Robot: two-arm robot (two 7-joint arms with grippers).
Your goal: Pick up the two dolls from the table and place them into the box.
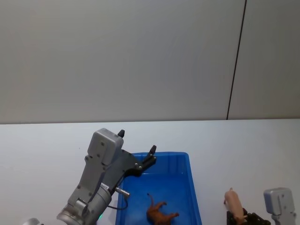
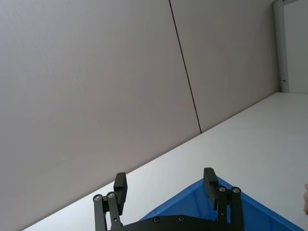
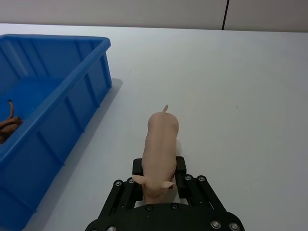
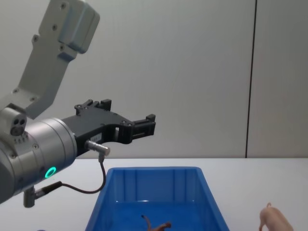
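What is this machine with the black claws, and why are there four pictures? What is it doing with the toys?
It is a robot with two arms, and each arm ends in a black claw called a gripper. All four pictures show the same moment: one camera sits on its head, one on its chest, and one on each wrist. On the white table stands a blue box. A brown toy animal lies inside the box. The left gripper hangs open and empty above the box. The right gripper pinches a pink toy pig beside the box, on the robot's right side.
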